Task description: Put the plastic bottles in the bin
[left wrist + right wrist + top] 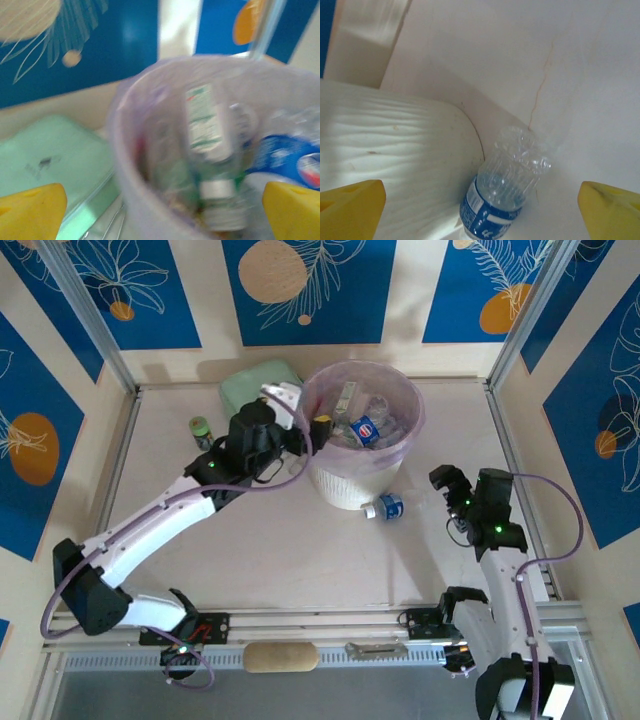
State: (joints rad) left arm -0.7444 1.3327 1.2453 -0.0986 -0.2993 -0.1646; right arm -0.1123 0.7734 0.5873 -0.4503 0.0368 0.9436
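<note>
From above, one plastic bottle (385, 506) lies on the counter (250, 550) against the bin (340, 485), left of the nearer, wide-spread right gripper (450, 490); left wrist: wide-spread left gripper (164, 212) over binned bottles (210, 130); right wrist: bottle dead ahead, long axis running away.

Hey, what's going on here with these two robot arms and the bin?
The two arms are clearing plastic bottles into the white bin, which already holds a pile of bottles. The left gripper hangs open above the bin's rim, holding nothing. One clear bottle with a blue label lies on the table beside the bin's base, and the right gripper, open and empty, points toward it.
</note>
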